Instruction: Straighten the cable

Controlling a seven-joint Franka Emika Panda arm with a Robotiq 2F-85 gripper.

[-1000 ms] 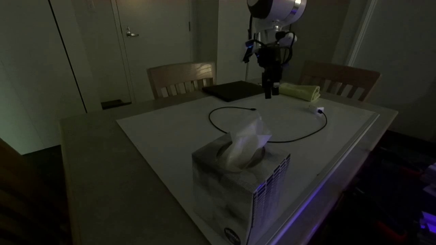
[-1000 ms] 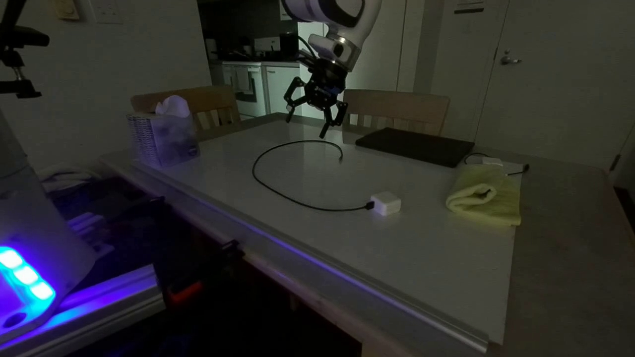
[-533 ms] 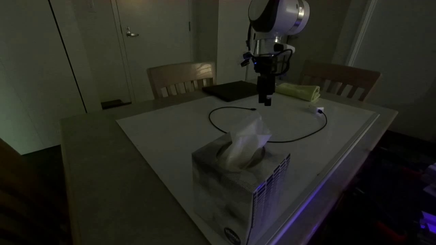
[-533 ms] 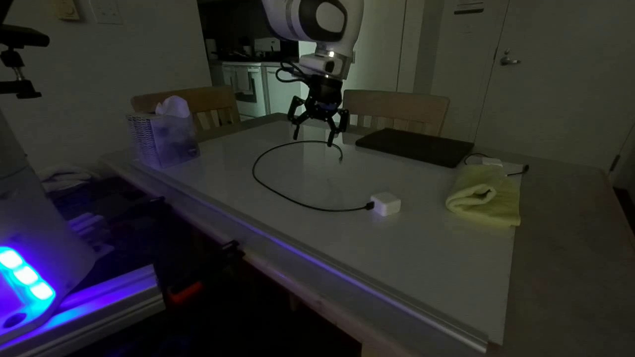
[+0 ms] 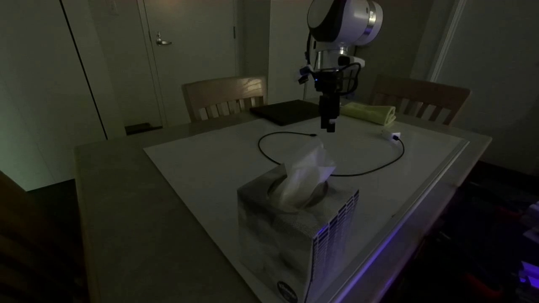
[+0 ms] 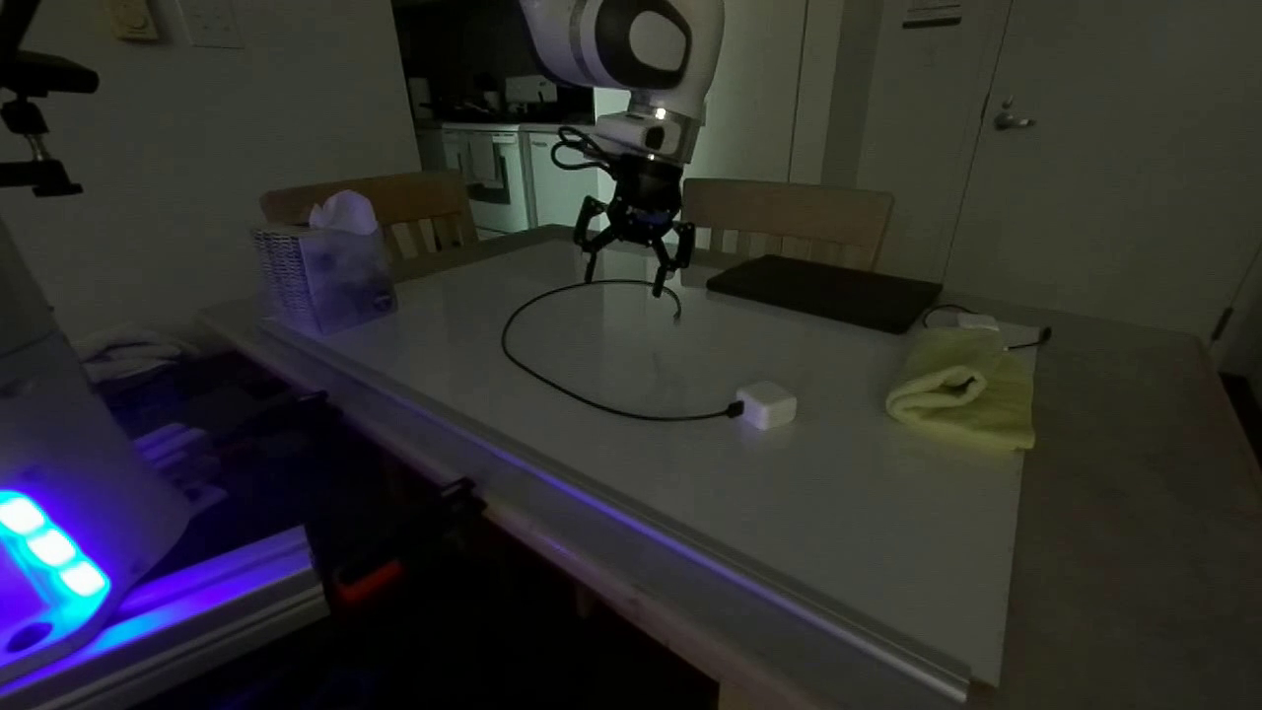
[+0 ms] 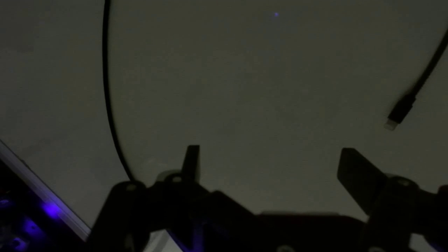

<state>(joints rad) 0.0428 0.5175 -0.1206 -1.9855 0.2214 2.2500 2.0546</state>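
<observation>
The cable is a thin black cord lying in a wide open loop on the white board. It shows in both exterior views (image 5: 366, 173) (image 6: 641, 417); the tissue box hides part of it in an exterior view. One end is plugged into a white cube adapter (image 6: 767, 405); the other is a loose connector. My gripper (image 6: 624, 284) (image 5: 328, 128) points down, open and empty, above the board near the loose end. In the wrist view, between the fingertips (image 7: 270, 148) there is only board. The cable (image 7: 106, 70) runs down the left, and the loose connector (image 7: 401, 109) lies beyond the right finger.
A tissue box (image 5: 290, 235) (image 6: 330, 276) stands at one end of the white board (image 6: 838, 513). A flat black pad (image 6: 823, 291) and a folded yellow towel (image 6: 961, 390) lie at the other end. Wooden chairs (image 6: 789, 212) stand behind the table.
My gripper has come down closer to the board and turned from a tilt to nearly upright. It has stayed open. The cable has not moved.
</observation>
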